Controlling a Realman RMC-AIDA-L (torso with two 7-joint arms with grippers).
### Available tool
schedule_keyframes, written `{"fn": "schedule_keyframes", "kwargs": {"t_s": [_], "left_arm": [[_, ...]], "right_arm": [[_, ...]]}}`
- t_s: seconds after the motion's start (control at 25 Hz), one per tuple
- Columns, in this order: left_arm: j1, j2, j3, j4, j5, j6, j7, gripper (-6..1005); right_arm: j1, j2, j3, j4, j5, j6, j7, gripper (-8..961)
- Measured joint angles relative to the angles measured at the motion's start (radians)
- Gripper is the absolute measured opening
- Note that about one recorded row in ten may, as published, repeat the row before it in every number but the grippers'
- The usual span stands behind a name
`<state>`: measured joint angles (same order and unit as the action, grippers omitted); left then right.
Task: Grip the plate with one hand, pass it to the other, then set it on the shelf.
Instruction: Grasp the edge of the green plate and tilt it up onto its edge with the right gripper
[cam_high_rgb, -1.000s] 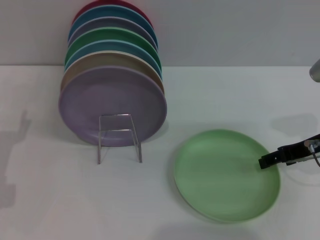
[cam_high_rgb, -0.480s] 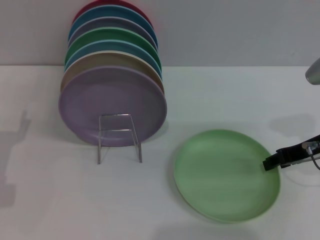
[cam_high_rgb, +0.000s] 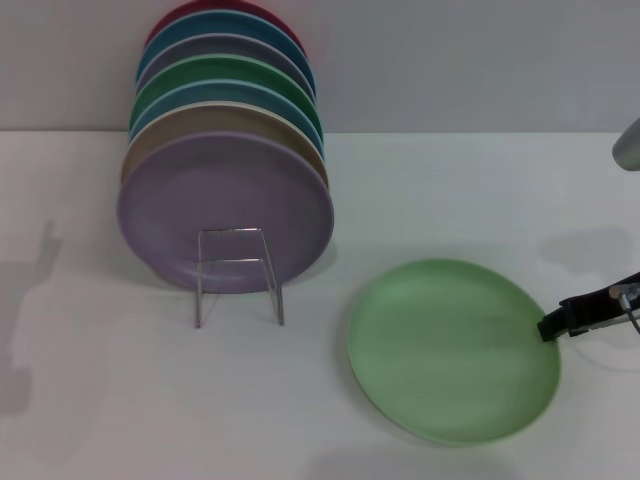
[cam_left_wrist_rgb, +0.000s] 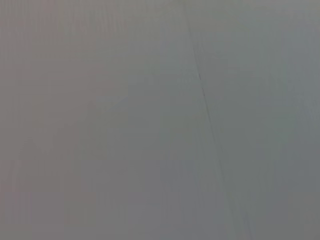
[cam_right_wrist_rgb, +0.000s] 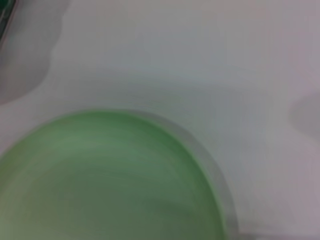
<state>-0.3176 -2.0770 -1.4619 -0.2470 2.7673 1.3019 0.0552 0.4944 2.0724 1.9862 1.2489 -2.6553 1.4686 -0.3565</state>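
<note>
**Mint plate flat on the desk, right end effector at its rim**

We have the light mint-green plate (cam_high_rgb: 453, 350) lying flat on the white desk (cam_high_rgb: 450, 190), face up, its shallow rim raised all round. Being round, it has no long axis to speak of and points nowhere in particular; in the head view it reads as a wide oval only because we look down on it at a slant. It sits toward our right side of the desk, well apart from the plate rack.

Over at the plate's right edge we see the right end effector (cam_high_rgb: 549, 327), slim and black, reaching in from the right border of the head view. It lies low and steep, pointing mostly down toward the plate, its tip just at the rim. Whether it touches the rim, we cannot tell; its fingers stand about half open and are closing. A grey piece of the right arm (cam_high_rgb: 628, 143) shows higher up at the same border.

The right wrist view gives us the plate (cam_right_wrist_rgb: 107, 180) close up with bare desk beyond its edge.

On our left, a metal wire rack (cam_high_rgb: 237, 272) holds a row of plates standing on edge, the lilac plate (cam_high_rgb: 224, 211) in front, tan, blue, darker green and red ones behind it.

The left end effector is out of sight; its wrist view shows only a plain grey surface.
</note>
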Motion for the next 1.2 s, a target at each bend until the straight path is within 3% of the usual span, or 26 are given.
{"fn": "schedule_keyframes", "kwargs": {"t_s": [0.12,0.32,0.64,1.04,1.2], "left_arm": [[0.000,0.000,0.000,0.000,0.000,0.000,0.000,779],[-0.001,0.002,0.000,-0.001,0.000,0.000,0.000,777],[-0.006,0.002,0.001,0.000,0.000,0.000,0.000,774],[-0.006,0.002,0.001,0.001,0.000,0.000,0.000,771],[-0.006,0.003,0.000,0.003,0.000,0.000,0.000,769]], "right_arm": [[0.004,0.000,-0.001,0.000,-0.003,-0.002,0.000,421],[0.007,0.000,-0.001,-0.003,-0.004,-0.002,0.000,251],[0.010,0.000,-0.001,-0.011,-0.005,-0.002,-0.003,252],[0.010,0.002,-0.021,-0.013,-0.007,-0.021,-0.009,145],[0.012,0.001,-0.025,-0.013,-0.008,-0.022,-0.009,38]]}}
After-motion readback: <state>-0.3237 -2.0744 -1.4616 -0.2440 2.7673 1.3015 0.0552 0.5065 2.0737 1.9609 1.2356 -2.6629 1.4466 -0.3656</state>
